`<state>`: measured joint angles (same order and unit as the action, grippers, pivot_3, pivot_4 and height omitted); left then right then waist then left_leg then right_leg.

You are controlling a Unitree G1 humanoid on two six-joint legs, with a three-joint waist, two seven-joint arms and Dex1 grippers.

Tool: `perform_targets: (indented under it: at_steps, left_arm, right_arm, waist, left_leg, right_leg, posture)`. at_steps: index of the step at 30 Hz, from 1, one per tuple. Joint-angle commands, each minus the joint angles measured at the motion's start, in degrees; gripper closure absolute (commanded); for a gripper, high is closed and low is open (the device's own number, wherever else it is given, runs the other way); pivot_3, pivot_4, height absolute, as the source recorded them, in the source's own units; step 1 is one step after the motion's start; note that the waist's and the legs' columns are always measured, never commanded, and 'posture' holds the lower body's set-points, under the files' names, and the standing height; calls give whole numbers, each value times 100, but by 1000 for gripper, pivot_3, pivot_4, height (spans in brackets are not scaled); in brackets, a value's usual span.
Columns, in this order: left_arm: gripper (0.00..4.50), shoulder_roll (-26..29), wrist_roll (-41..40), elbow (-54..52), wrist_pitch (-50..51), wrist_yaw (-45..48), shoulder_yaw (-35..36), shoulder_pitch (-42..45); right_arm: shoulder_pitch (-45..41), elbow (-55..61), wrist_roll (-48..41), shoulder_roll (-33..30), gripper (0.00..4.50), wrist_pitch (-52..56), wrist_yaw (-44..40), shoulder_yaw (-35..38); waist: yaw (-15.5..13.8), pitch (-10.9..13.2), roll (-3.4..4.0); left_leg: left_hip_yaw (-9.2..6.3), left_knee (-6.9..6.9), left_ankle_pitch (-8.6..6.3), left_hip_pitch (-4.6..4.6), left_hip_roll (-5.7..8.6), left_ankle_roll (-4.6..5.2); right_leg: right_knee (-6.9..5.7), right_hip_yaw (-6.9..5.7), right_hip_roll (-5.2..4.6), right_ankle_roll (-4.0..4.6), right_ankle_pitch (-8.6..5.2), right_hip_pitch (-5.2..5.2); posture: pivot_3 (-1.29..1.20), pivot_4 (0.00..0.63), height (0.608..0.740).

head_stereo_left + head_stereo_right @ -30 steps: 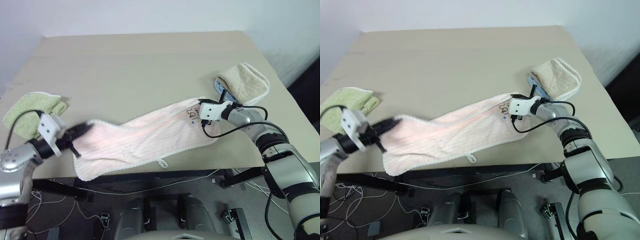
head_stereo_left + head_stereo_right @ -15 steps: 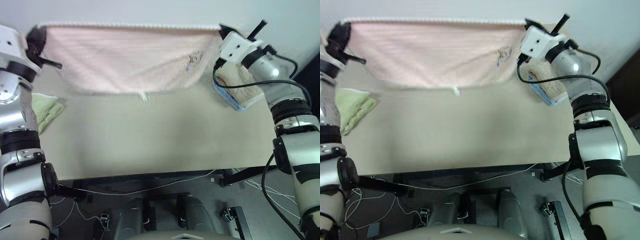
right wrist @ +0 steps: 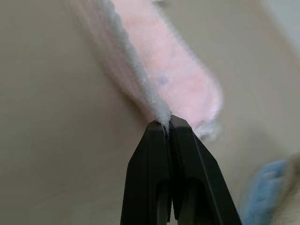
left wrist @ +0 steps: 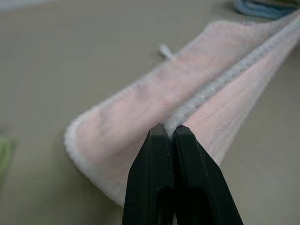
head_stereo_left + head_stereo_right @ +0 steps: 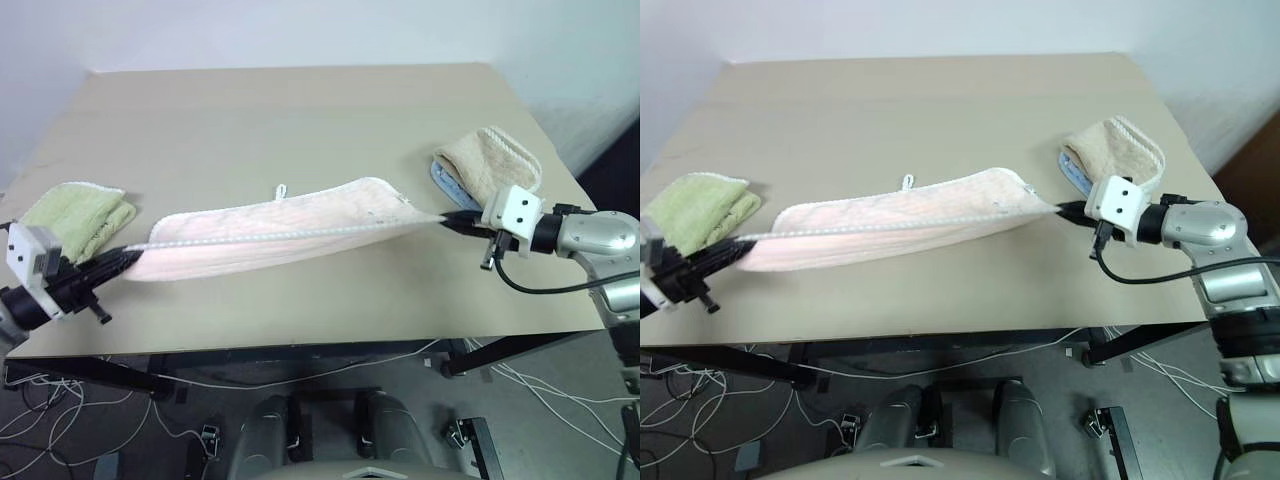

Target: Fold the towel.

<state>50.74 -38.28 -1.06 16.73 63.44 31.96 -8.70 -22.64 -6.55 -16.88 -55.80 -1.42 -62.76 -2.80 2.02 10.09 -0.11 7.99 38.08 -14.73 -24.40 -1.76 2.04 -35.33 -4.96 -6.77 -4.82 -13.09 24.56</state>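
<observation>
Light green towel [image 5: 77, 215] lies folded at the desk's [image 5: 300, 120] left edge. My left gripper [image 5: 122, 261], at the front-left corner, is clamped on the white edging at one end of the towel [image 5: 270, 235]. The pale pink towel spans the middle of the desk toward the front edge, its upper edging drawn taut between both grippers, the lower layer resting on the desk, loop tag [image 5: 281, 190] on the far side. My right gripper [image 5: 447, 220], near the right edge, is pinched on the opposite end. Beige towel [image 5: 492, 166] on a blue cloth [image 5: 447, 181] sits just beyond it.
</observation>
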Motion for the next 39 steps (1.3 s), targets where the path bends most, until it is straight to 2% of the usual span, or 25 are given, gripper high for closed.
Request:
perform_targets:
  at_steps: [1, 4, 7, 12, 15, 24, 33, 34, 35, 39]
  left_arm:
    - [4500, 196, -302, -383, 469, 233, 534, -416]
    - [4500, 194, -381, -661, 692, 375, 644, -764]
    - [4500, 132, -264, -718, 699, 240, 518, -704]
    - [4500, -86, 536, -98, 123, -490, -27, 142]
    - [4500, -230, 1222, 587, -385, -1012, -479, 863]
    - [4500, -530, 2080, 2022, -1399, -1635, -1143, 2179]
    - [4500, -580, 2369, 2480, -1504, -1664, -1493, 2341]
    - [4273, -580, 2336, 2470, -1459, -1627, -1494, 2306]
    - [4026, -587, 2280, 2442, -1393, -1595, -1472, 2267]
    - [2866, -577, 2083, 2259, -1185, -1533, -1322, 2070]
  right_arm:
    - [232, 459, -355, -448, 4483, 535, -469, 477]
    - [336, 509, -364, -619, 4483, 696, -719, 535]
    - [-113, 187, -26, -378, 4483, 516, -536, 364]
    - [-1091, -831, 867, 295, 4483, -135, -48, -116]
    - [-1770, -1833, 1495, 788, 4483, -600, 374, -456]
    - [-3244, -4551, 2492, 1965, 4483, -1794, 1633, -903]
    - [-3823, -5800, 3000, 2469, 4483, -2392, 2515, -990]
    - [-3860, -5870, 3019, 2495, 4496, -2423, 2581, -977]
    - [-3890, -5933, 3012, 2515, 4285, -2434, 2619, -950]
    - [-3936, -6053, 2998, 2516, 3203, -2542, 2783, -878]
  waist:
    - [-3, 1, 1]
    - [1, 0, 1]
    - [1, 0, 1]
    - [-1, -1, 3]
    - [6, -1, 0]
    - [45, 0, 0]
    - [60, 1, 1]
    - [63, 1, 1]
    - [63, 1, 1]
    - [57, 1, 2]
  left_leg:
    - [0, 0, 0, -1, 0, 0]
    - [0, -1, -3, -2, 0, 3]
    - [-3, -3, -17, -3, 0, 22]
    - [-2, -6, -8, -7, 1, 6]
    - [3, -6, 0, -10, 6, -4]
    - [15, -5, 12, -17, 7, 13]
    - [26, -4, 14, -13, 3, 12]
    - [26, -3, 14, -12, 3, 12]
    - [26, -4, 14, -12, 2, 11]
    - [26, -4, 14, -12, 2, 11]
  right_leg:
    - [0, 0, -1, 1, 0, 2]
    - [3, 1, -3, 4, -1, 7]
    - [8, 0, -3, 13, -1, 29]
    - [7, 1, -2, 19, 2, 34]
    - [2, 1, -2, 16, 5, 18]
    - [-4, 0, 21, -5, 17, 17]
    - [-9, 2, 26, -8, 16, 14]
    - [-11, 3, 26, -8, 16, 15]
    - [-11, 3, 27, -8, 16, 15]
    - [-11, 4, 27, -8, 16, 15]
  posture:
    - [0, 150, 740]
    - [0, 150, 740]
    - [0, 150, 740]
    - [0, 150, 740]
    - [0, 150, 740]
    - [0, 150, 740]
    - [0, 150, 740]
    - [0, 150, 740]
    - [0, 150, 740]
    - [0, 150, 740]
